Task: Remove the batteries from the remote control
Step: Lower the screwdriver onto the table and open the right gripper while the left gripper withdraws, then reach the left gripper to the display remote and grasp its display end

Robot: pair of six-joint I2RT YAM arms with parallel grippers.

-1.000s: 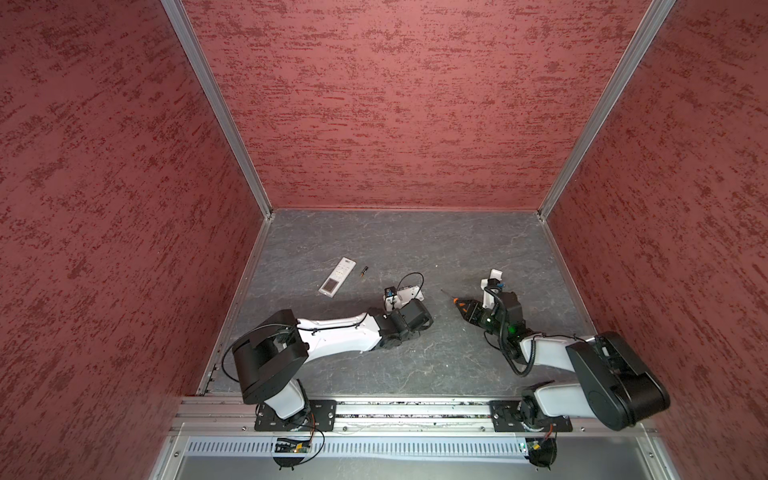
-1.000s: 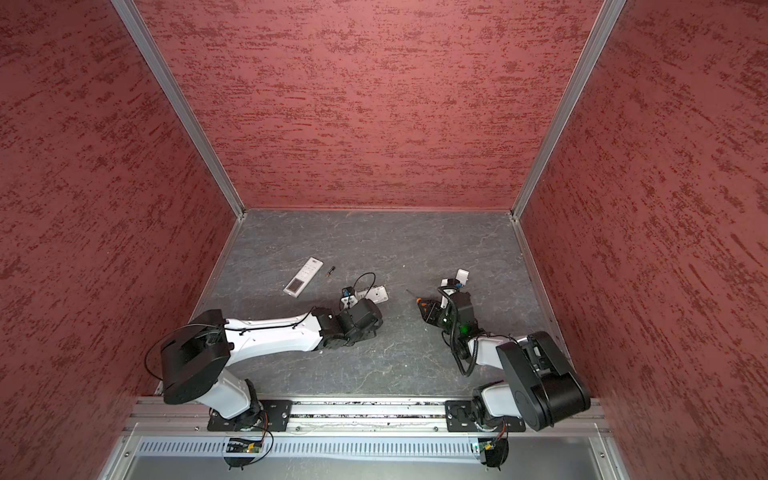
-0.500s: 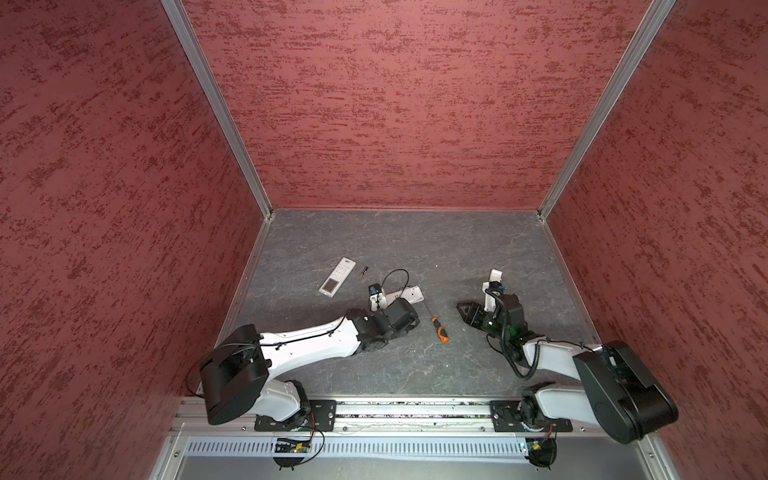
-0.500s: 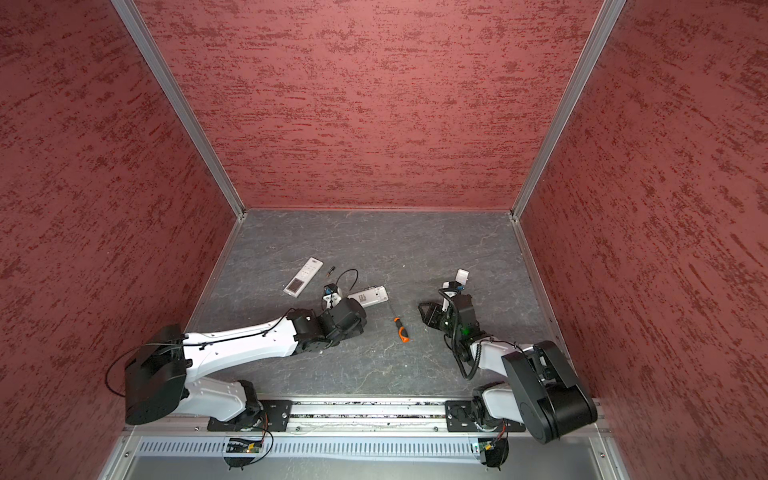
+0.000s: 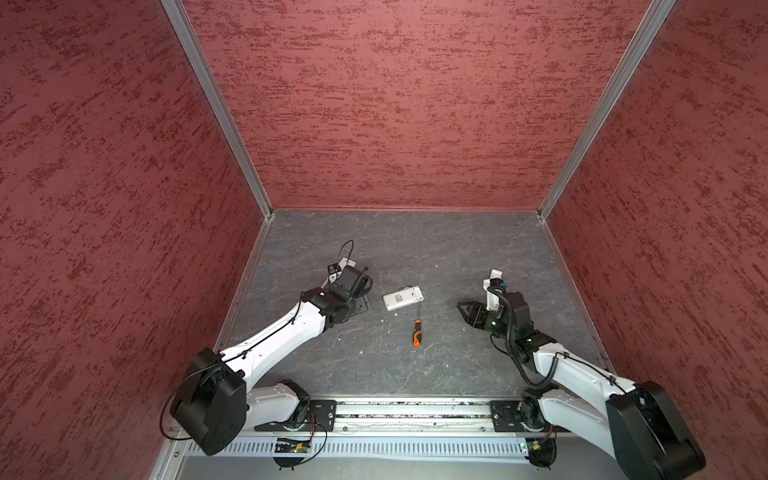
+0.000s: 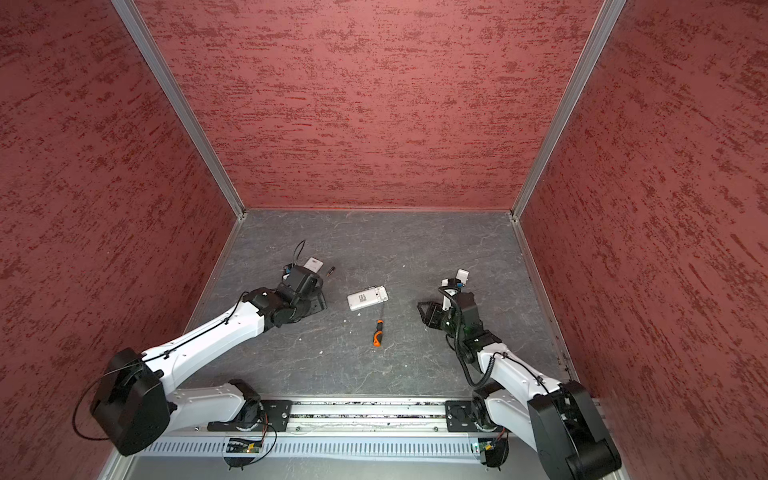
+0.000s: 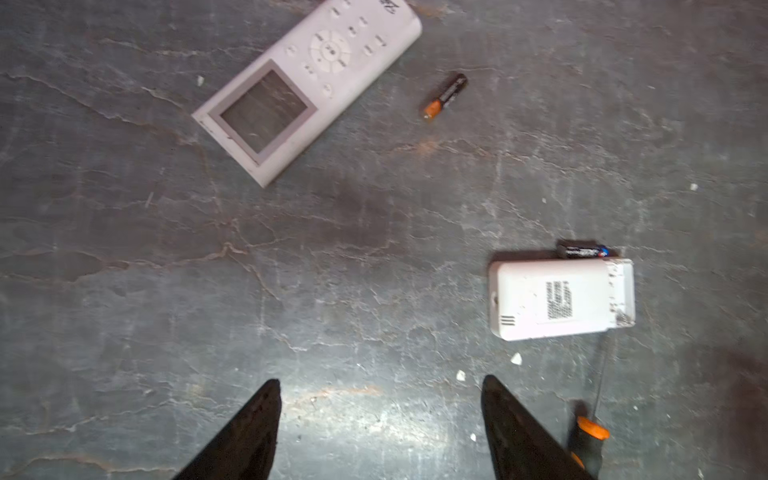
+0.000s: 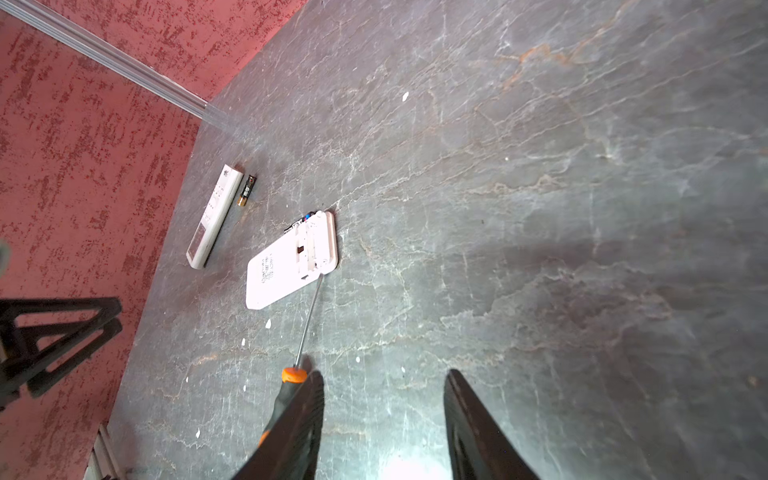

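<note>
Status: left gripper [image 7: 381, 380] and right gripper [image 8: 385, 373] both spread, holding nothing. Between them we see the face-down remote [image 7: 552, 299], compartment open and seemingly bare (interior washed out). A dark battery [image 7: 582, 250] touches its long edge; a copper-tipped battery [image 7: 446, 96] lies loose ahead of the left gripper. We judge unloading essentially done.

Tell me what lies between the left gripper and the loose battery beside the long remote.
Only bare table, as the left wrist view shows: nothing between the left gripper and the battery; the long remote lies aside.
</note>
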